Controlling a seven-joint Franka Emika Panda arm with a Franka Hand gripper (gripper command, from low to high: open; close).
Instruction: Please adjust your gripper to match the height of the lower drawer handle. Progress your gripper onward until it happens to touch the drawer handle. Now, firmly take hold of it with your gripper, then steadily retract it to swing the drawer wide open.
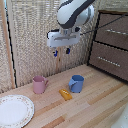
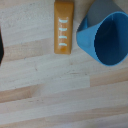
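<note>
My gripper (image 1: 61, 51) hangs from the glossy white arm above the middle of the table, dark blue tips pointing down. Its fingers stand apart with nothing between them. The dark brown cabinet is at the exterior view's right. The lower drawer (image 1: 117, 64) bears a thin silvery handle (image 1: 106, 59). The gripper is well to the left of that handle and a little higher, not touching it. The upper drawer front (image 1: 120, 37) has a twin bar (image 1: 116, 32). The wrist view looks down at the table and shows neither the drawer nor the handle.
On the wooden table (image 1: 95, 100) stand a pink mug (image 1: 39, 84), a blue mug (image 1: 76, 83) (image 2: 107, 37) and a small orange block (image 1: 65, 94) (image 2: 63, 27) under the gripper. A white plate (image 1: 15, 110) lies at the front left. A woven wall is behind.
</note>
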